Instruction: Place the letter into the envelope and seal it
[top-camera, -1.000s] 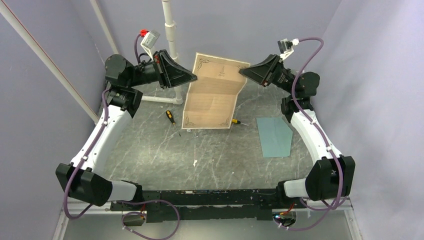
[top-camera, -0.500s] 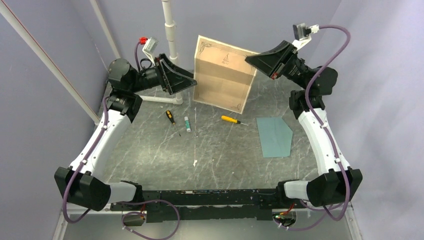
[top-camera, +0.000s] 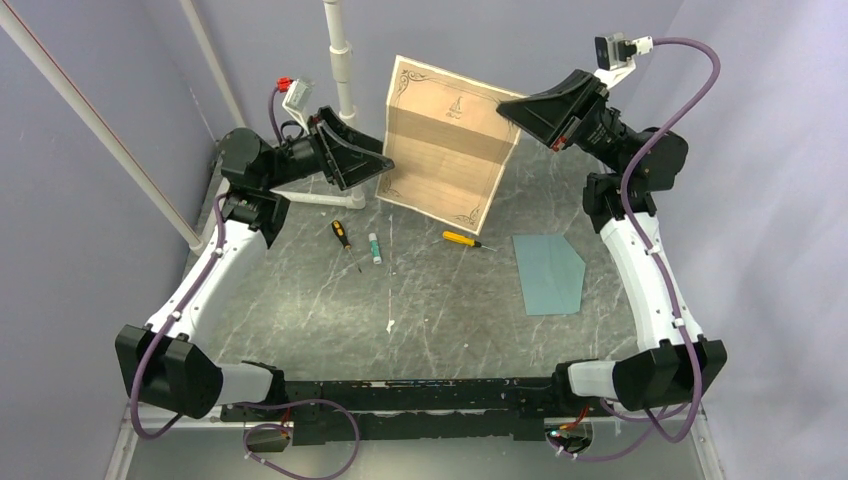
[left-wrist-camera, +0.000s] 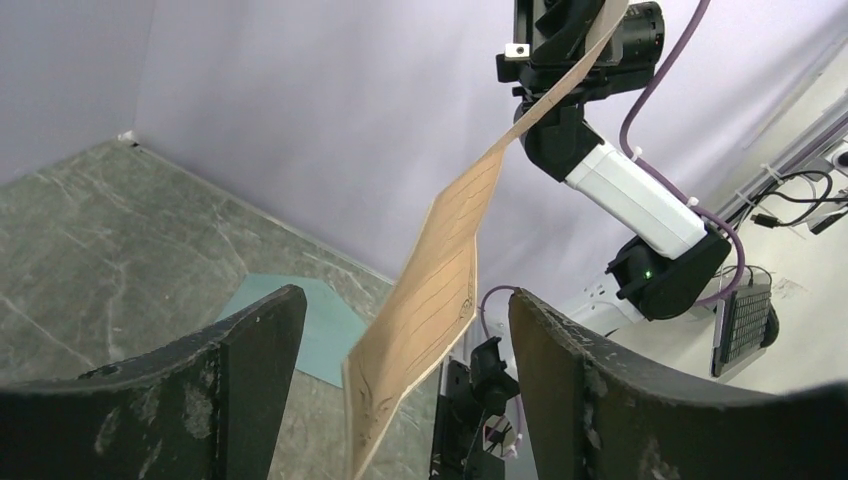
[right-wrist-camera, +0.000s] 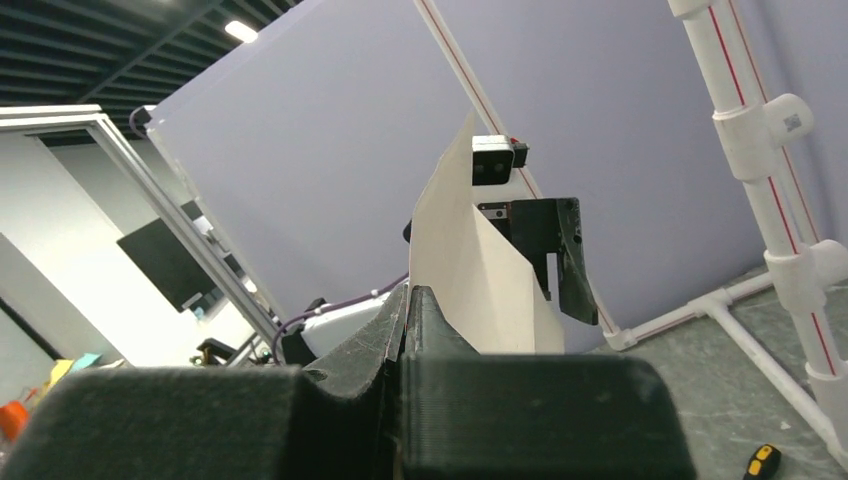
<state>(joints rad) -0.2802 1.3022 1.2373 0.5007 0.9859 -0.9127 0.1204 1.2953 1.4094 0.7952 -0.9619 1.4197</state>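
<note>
The letter (top-camera: 448, 148), a tan sheet with a dark ornate border and fold creases, hangs tilted above the back of the table. My right gripper (top-camera: 505, 104) is shut on its upper right corner; in the right wrist view the sheet (right-wrist-camera: 470, 265) rises from the closed right gripper (right-wrist-camera: 410, 292). My left gripper (top-camera: 386, 160) stands open at the sheet's left edge. In the left wrist view the letter (left-wrist-camera: 440, 270) hangs in line with the gap of the left gripper (left-wrist-camera: 405, 300), touching neither finger. The teal envelope (top-camera: 549, 272) lies flat at the right, also visible as the envelope (left-wrist-camera: 318, 325) behind the sheet.
A black-and-yellow screwdriver (top-camera: 341, 233), a small green-and-white tube (top-camera: 374, 247) and a yellow screwdriver (top-camera: 461, 238) lie under the letter. A white pipe stand (top-camera: 340, 60) rises at the back. Purple walls close in on three sides.
My left gripper let go of the letter and opened. My right gripper rose and moved right with the sheet, which now hangs from it alone, uncovering the tube.
</note>
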